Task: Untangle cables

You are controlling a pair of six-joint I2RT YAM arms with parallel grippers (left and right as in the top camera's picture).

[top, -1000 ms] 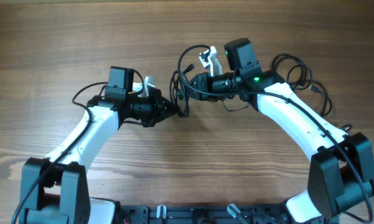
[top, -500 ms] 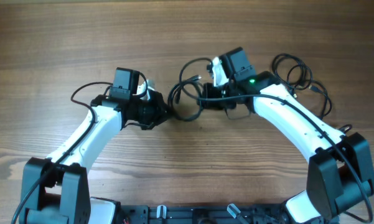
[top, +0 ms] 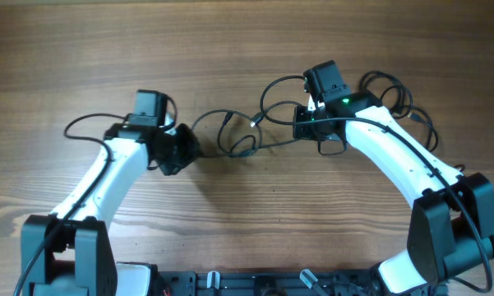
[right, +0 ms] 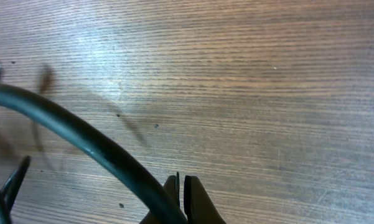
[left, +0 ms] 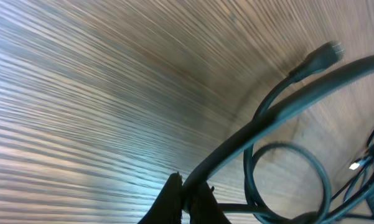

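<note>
The cables (top: 247, 148) lie on the bare wooden counter (top: 230, 238) between the two arms, drawn out in a loose line rather than heaped. The left tool (top: 191, 150) is pinched fully together on one end of that line. Its wrist view shows the fingertips (left: 173, 200) gripping a strand (left: 280, 109) that climbs away to the right, with a plug (left: 325, 53) lying free on the wood beyond it and a small ring (left: 286, 180) of cord below. The right tool (top: 300, 131) is likewise clamped tight. Its own camera shows a cord (right: 81, 134) sweeping in from the left to the closed tips, so it appears to hold the other end, though the pinch itself sits at the very edge of that picture. As a judgement, the job is only partway along. The bundle is spread wide enough to read, but in the middle a few loops cross one another close to two small plug ends (top: 255, 122), and those crossings are not yet freed. No single cord lies on its own. Beside the right forearm sits a further clump of coils (top: 394, 100), well apart from both tools and apparently not yet dealt with. How much of it is the arm's own wiring cannot be told. What is left is to work the middle loops apart, lay each cord separately, then see to that clump.
</note>
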